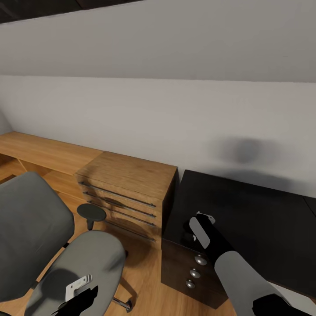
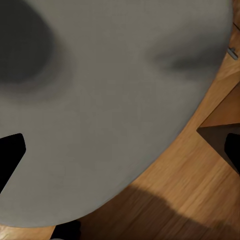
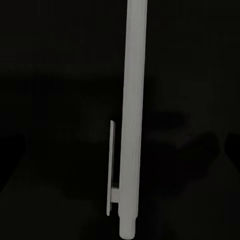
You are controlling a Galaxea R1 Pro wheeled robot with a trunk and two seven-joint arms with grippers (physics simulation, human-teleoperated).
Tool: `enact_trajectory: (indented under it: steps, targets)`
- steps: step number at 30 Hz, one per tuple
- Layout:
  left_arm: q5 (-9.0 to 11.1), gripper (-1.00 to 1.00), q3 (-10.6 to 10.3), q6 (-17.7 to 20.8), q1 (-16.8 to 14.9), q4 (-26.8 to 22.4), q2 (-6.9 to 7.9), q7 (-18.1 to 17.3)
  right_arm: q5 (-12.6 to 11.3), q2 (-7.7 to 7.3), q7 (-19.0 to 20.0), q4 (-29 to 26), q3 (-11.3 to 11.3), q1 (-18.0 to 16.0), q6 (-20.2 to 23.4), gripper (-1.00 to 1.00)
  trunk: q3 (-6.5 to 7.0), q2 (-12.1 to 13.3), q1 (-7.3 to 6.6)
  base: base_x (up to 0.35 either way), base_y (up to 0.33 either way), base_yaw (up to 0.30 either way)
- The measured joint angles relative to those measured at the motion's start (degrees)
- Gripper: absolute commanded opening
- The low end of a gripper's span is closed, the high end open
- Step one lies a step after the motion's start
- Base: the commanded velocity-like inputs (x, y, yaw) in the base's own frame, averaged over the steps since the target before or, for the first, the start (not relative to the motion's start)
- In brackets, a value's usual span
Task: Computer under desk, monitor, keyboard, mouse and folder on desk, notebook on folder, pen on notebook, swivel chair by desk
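Nearest, at 7 o'clock in the head view, the left gripper [image 1: 80,293] hangs low over the grey padded seat of the chrome-based swivel chair [image 1: 85,259]. In the left wrist view its dark fingers [image 2: 11,156] stand wide apart with only bare seat cloth between them.

At 4 o'clock the right arm reaches out over the near corner of the long black-topped desk [image 1: 250,210], above the dark drawer unit with round silver knobs [image 1: 195,267]. The right gripper [image 1: 199,226] sits close above the top. The right wrist view finds the thin pale silvery-white pen [image 3: 134,115] with its flat clip, against the black surface. Its long axis lies 12 to 6 there, crosswise to the line on which the two fingers would shut, and centred between them. The fingers merge with the black desk, so I cannot tell whether they are apart or clamped on the pen, nor whether it rests on the desk.

The right arm is plainly the nearer one to the pen.

Farther, at 9 o'clock from the desk, stands a light-wood dresser with bar handles [image 1: 127,184], then the plain white wall [image 1: 158,109].
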Motion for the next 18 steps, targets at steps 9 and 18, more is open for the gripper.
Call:
enact_trajectory:
  steps: [9, 18]
  targets:
    - [0.0, 1.0, 0.0, 0.0, 0.0, 0.0, 0.0, 0.0, 0.0, 0.0, 0.0, 0.0, 0.0, 0.0, 0.0, 1.0, 0.0, 0.0, 0.0, 0.0, 0.0, 0.0]
    - [0.0, 1.0, 0.0, 0.0, 0.0, -0.1, 0.03, -0.1, 0.2, 0.0, 0.0, 0.0, 0.0, 0.0, 0.2, -1.0, 0.0, 0.0, 0.0, 0.0, 0.0, 0.0]
